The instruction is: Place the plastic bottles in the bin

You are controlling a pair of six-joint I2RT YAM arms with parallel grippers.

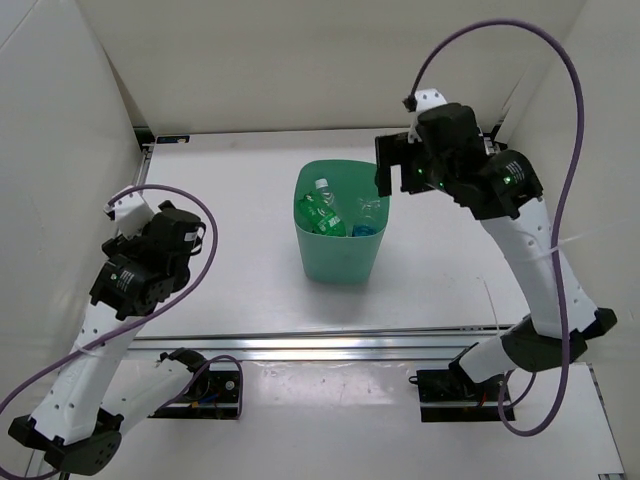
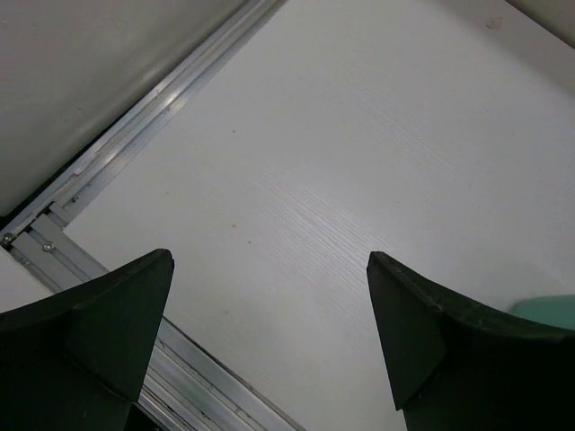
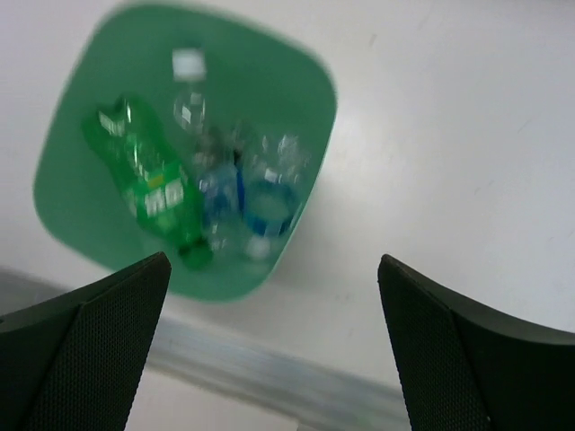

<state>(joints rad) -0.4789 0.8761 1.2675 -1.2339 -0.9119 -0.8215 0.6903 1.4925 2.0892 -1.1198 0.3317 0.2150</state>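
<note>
Left gripper [image 2: 269,260]: jaws spread wide with nothing between them, poised above bare white table [image 1: 230,260] beside an aluminium rail [image 2: 117,153]. It stands well apart from the bin [image 1: 340,262], which lies off to its right.

Bin: upright at mid-table. Inside it, a translucent green bottle [image 3: 148,180] lies aslant, its long axis running corner to corner. A clear bottle with a white cap [image 3: 189,90] and blue-labelled clear bottles [image 3: 265,193] are packed beside it. The exact count is blurred. No bottle shows outside the bin.

Right gripper [image 3: 273,262]: jaws wide and holding nothing, raised just beside the bin's right rim. This arm is much the nearer.

Judgement: loading appears complete. Any withdrawal should lift clear of the rim, the only obstruction close by.
</note>
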